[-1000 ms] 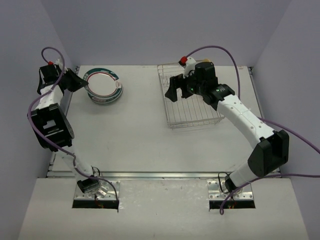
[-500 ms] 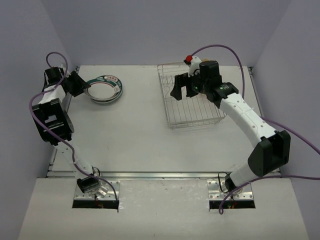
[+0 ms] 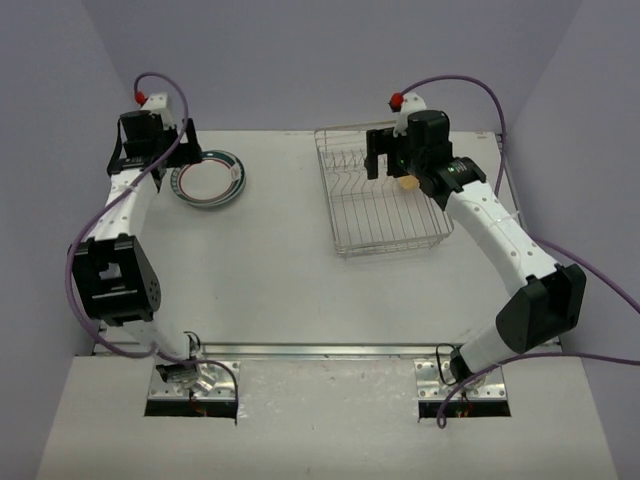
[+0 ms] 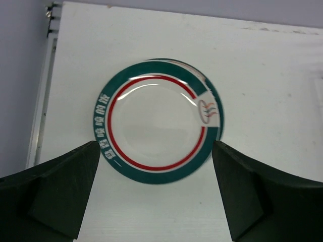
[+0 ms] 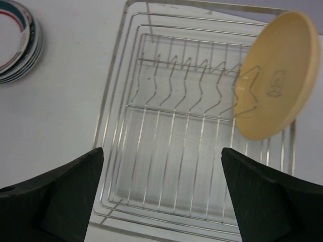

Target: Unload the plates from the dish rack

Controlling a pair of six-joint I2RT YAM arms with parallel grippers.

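One tan plate (image 5: 277,75) stands in the single dish rack (image 3: 380,225) at 1 o'clock. One stack of patterned plates (image 4: 156,126), its number unclear, lies at 10 o'clock. The left gripper (image 4: 155,146), fingers spread, was earlier beside the stack and is now above it. The right gripper (image 5: 162,151), likewise spread, has moved to the right.

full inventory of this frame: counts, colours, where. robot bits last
patterned plates: one stack, exact count unclear, white with teal and red rims, flat on the table's far left, outside the rack
tan plate: 1, tan-yellow, standing tilted in the rack's prongs
dish rack: 1, silver wire, table's far right, holds only the tan plate
table: 1, white, under everything
cables: 2, purple, one along each arm
left pincer: 1, black, open, above the plate stack, holding nothing
right pincer: 1, black, open, above the rack, holding nothing
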